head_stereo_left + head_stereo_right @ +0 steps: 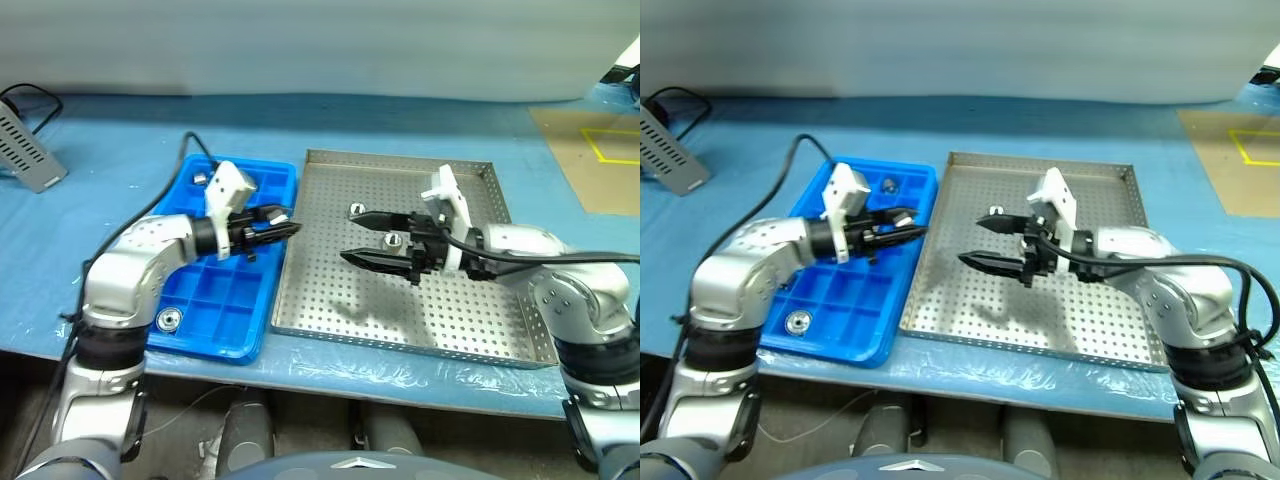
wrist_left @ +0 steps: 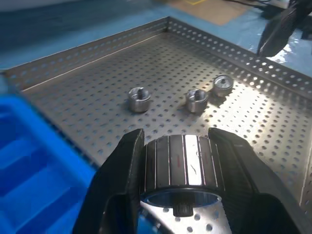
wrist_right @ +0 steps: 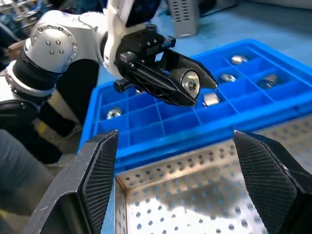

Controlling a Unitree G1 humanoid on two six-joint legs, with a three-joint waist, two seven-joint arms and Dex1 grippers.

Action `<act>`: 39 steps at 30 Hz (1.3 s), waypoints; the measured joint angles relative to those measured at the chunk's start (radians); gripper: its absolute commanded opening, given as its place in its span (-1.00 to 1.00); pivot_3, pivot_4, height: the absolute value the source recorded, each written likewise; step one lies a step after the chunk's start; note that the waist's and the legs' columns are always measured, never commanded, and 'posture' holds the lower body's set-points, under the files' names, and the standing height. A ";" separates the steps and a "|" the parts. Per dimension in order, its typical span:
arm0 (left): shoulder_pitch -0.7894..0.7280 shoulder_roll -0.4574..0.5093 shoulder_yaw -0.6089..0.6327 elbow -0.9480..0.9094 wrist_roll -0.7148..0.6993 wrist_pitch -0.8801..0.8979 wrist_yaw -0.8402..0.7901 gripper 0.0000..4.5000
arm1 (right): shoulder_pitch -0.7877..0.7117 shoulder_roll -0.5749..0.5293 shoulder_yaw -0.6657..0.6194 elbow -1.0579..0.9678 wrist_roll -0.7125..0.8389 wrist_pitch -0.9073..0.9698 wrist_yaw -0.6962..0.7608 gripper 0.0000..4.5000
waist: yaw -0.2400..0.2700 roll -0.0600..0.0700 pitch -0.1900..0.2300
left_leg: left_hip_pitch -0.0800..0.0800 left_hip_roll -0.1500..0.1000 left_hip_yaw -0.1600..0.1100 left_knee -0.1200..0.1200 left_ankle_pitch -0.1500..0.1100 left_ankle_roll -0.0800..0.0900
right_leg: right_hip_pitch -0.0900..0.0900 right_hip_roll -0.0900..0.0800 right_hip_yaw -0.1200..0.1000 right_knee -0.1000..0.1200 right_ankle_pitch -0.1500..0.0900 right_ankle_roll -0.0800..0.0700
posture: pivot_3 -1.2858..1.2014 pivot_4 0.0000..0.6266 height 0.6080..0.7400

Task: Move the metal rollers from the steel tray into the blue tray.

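Your left gripper [image 1: 285, 229] is pinching one of the metal rollers [image 2: 181, 163] between its black fingers, hovering at the right edge of the blue tray [image 1: 225, 300], left of centre in the left eye view. That is the risky spot: the roller is sitting over the seam between the blue tray and the steel tray [image 1: 400, 330], so if you are releasing here it could be clipping the rim and rolling off, or dropping back onto the perforated floor. You are also holding it by its round side, so a slight tilt may be letting it slip.

Your right gripper [image 1: 375, 238] is spread wide and empty, hanging over the centre of the steel tray. Three rollers [image 2: 197, 100] are waiting there behind it. Several rollers are already lying in the blue compartments. With both arms pointing inward, the two grippers are sitting near each other and could be colliding.
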 measured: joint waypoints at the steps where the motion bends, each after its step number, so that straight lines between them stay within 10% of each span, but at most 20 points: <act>1: 0.028 0.007 0.025 -0.003 0.002 0.000 0.029 -0.15 | -0.034 0.002 0.002 0.007 0.006 0.009 0.008 0.74 | 0.005 0.000 0.000 | 0.000 0.000 0.000 0.000 0.000 -0.001 | 0.000 0.000 -0.001 0.000 0.000 0.000 | 0.08 -0.52 1.00; 18: 0.363 0.076 0.046 -0.014 0.000 -0.113 0.115 -0.15 | -0.111 -0.026 0.043 0.004 0.023 0.081 0.126 0.74 | 0.069 -0.001 0.000 | 0.001 0.001 -0.002 0.000 0.003 -0.005 | 0.002 0.000 -0.004 0.003 0.000 0.000 | 0.11 -0.52 1.00; 21: 0.352 0.076 0.015 0.007 0.008 -0.139 0.116 -0.15 | -0.102 -0.027 0.045 0.002 0.017 0.077 0.138 0.74 | 0.068 -0.001 0.000 | 0.003 0.001 -0.002 0.000 0.003 -0.005 | 0.004 0.000 -0.003 0.003 0.000 0.000 | 0.10 -0.52 1.00; 27: 0.339 0.072 -0.037 0.052 0.015 -0.198 0.098 0.62 | -0.093 -0.050 0.043 0.049 -0.016 0.055 0.168 0.74 | 0.072 0.001 -0.001 | 0.005 0.000 -0.002 -0.001 0.004 -0.006 | 0.005 0.000 -0.004 0.005 0.000 0.000 | 0.09 -0.52 1.00; 39: -0.027 0.028 0.001 0.151 -0.099 -0.169 0.110 0.62 | -0.081 0.016 -0.019 0.074 -0.021 0.047 0.082 0.74 | 0.100 -0.001 0.002 | 0.009 0.006 -0.002 -0.002 0.017 -0.025 | 0.007 -0.001 -0.007 0.014 -0.001 0.004 | 0.01 -0.52 1.00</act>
